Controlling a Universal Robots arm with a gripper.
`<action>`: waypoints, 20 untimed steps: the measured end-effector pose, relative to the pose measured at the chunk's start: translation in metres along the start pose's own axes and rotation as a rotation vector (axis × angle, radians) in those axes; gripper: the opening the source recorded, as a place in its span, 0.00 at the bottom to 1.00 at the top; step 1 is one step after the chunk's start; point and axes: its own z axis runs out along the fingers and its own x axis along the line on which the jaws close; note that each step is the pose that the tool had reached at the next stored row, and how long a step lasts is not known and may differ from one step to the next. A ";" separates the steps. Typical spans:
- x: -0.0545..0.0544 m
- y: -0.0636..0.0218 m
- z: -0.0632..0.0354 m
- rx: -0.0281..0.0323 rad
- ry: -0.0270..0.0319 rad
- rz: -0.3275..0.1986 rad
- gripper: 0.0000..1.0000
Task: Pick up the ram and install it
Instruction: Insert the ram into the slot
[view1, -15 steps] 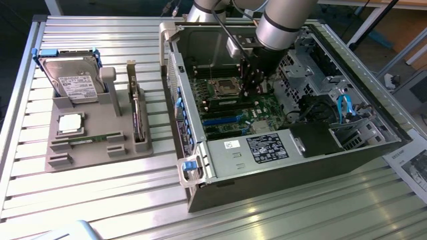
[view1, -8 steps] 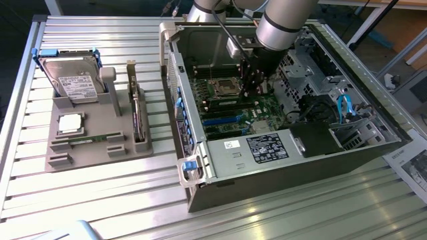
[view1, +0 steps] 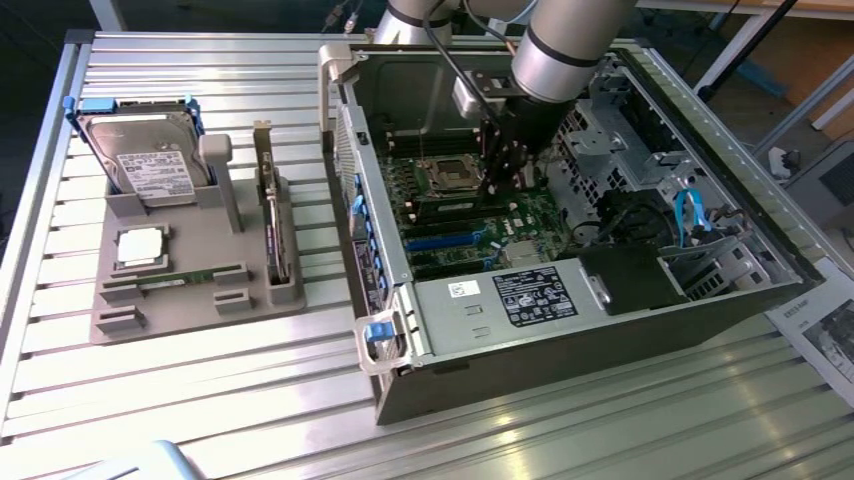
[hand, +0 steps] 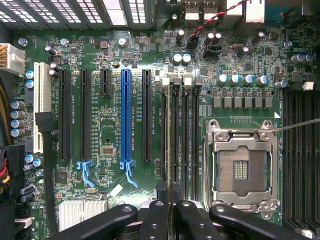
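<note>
Reaching down into the open PC case (view1: 441, 355), the gripper (view1: 505, 175) sits low over the motherboard (view1: 534, 222), right by the empty CPU socket (view1: 447, 172). In the wrist view the jaws are pinched to a thin gap, and the ram (hand: 171, 150) looks clamped edge-on between the fingertips (hand: 161, 189). It runs along one of the memory slots, between the CPU socket and the blue expansion slot (hand: 125, 115). Can't tell if it's seated or just lined up over the slot. On the exterior view's left, the grey fixture (view1: 187, 312) holds the second ram stick (view1: 176, 283) standing on its long edge, the silver processor chip (view1: 140, 247), a hard drive (view1: 147, 160) and an upright expansion card (view1: 274, 230).
</note>
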 end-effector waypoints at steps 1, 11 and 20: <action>0.000 0.0000 0.0002 0.0001 -0.0001 0.000 0.12; 0.000 0.0000 0.0005 0.0003 -0.0005 0.000 0.12; 0.001 0.0003 -0.0030 0.0002 -0.0003 0.000 0.12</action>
